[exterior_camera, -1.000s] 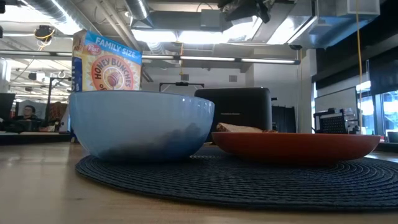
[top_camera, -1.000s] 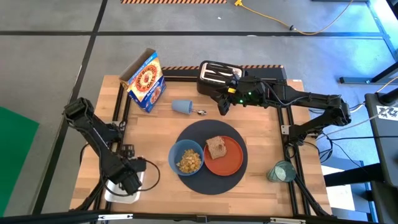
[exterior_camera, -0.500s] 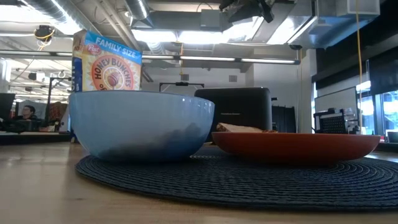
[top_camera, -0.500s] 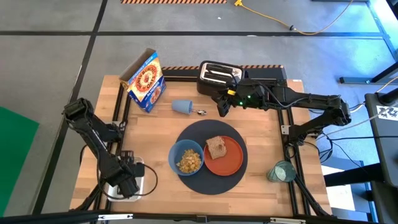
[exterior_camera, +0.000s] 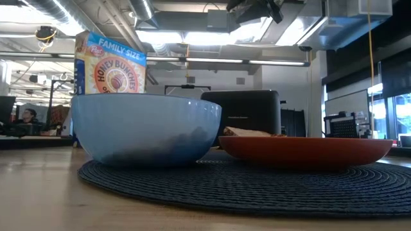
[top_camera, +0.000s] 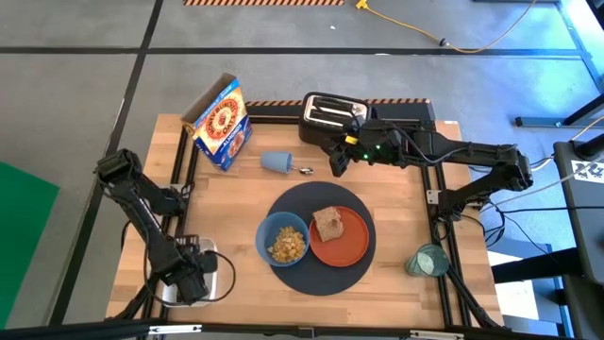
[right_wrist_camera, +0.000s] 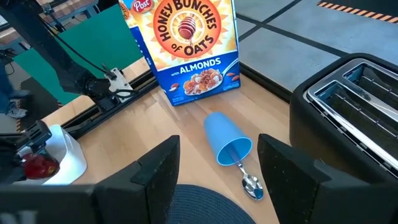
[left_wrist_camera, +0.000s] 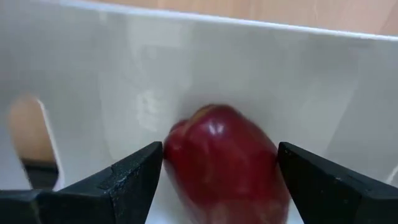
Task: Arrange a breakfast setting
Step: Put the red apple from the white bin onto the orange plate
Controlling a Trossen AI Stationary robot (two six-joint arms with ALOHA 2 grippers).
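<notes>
A dark round placemat carries a blue bowl of cereal and an orange plate with a brown toast slice. A small red fruit lies in the white tray at the near left corner. My left gripper is open down in the tray, one finger on each side of the fruit. A metal spoon lies with its handle in the mouth of a tipped blue cup. A teal glass stands at the right. My right gripper is open and empty, high by the toaster. My left gripper's fingers stand close against the fruit's two sides, coming from above into the tray. The fruit lies on the tray floor. I cannot tell whether the fingers touch it.
A black toaster stands at the far edge. A cereal box stands at the far left. Black frame rails run along the table's left and right sides. Bare wood lies between the tray and the placemat.
My left gripper has gone toward the table's near edge and a little to the left, down over the white tray, and now has the red fruit between its fingers.
</notes>
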